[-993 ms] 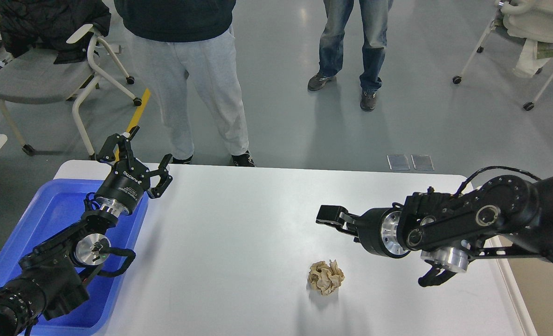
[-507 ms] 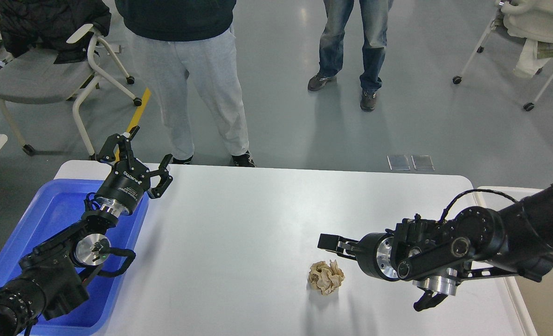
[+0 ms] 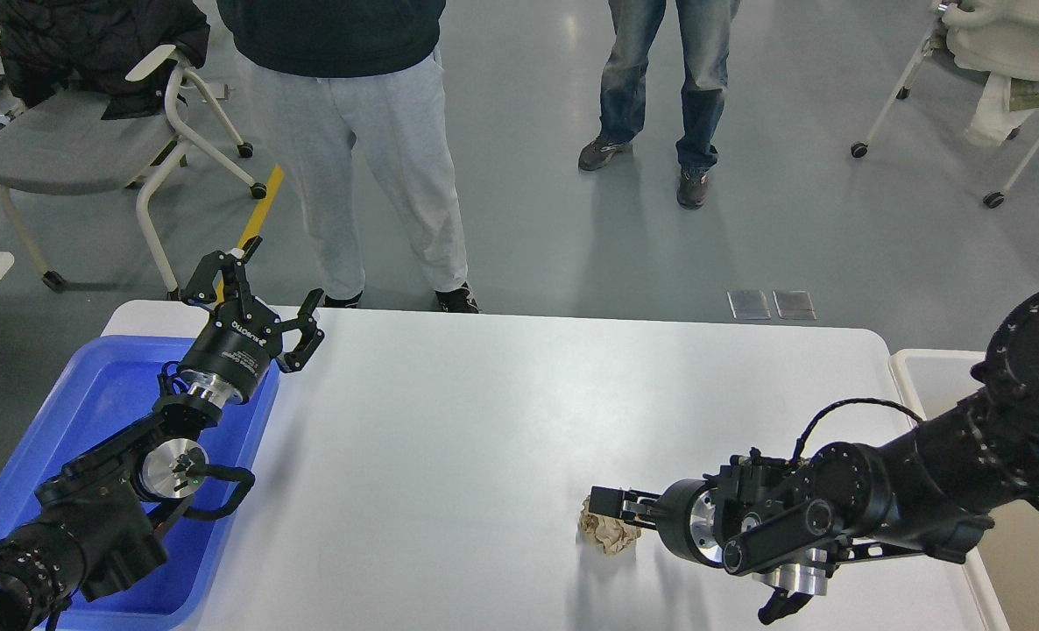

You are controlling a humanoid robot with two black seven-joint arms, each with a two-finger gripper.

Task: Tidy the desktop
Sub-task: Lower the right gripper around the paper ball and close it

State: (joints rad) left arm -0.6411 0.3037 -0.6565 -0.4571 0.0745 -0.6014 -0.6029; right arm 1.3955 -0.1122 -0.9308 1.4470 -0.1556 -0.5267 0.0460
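The white desktop [image 3: 484,394] holds one crumpled tan paper ball [image 3: 605,535] near its front right. My right gripper [image 3: 605,503] comes in from the right, low over the table, with its tip right above the ball and partly covering it. Its fingers overlap from this side, so I cannot tell whether they are open or touching the ball. My left gripper [image 3: 265,291] is open and empty, held above the table's far left corner, over the edge of the blue tray [image 3: 90,412].
The blue tray sits at the table's left end. A beige tub [image 3: 931,379] stands off the right end. Two people [image 3: 353,140] [image 3: 660,88] stand just behind the far edge. Chairs [image 3: 73,140] stand at the back left and back right.
My right arm has dropped down and toward the front, bringing its gripper from above the table to the paper ball. The left arm and the ball have not moved.
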